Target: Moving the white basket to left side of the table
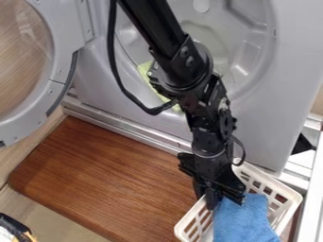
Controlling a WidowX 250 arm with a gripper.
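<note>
Hand [213, 201] hangs at 5 o'clock, by 10 o'clock side of white basket [294, 195], likely to grab rim; can't tell if spread or pinching. Basket sits at table's [107, 179] 4 o'clock, must go to 9. Blue cloth [245, 217] inside can ride along.

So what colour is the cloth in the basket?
The cloth is blue, seen best in the camera view, inside the white basket.

The gripper [208, 197] hangs at the white basket [272, 180].
</note>
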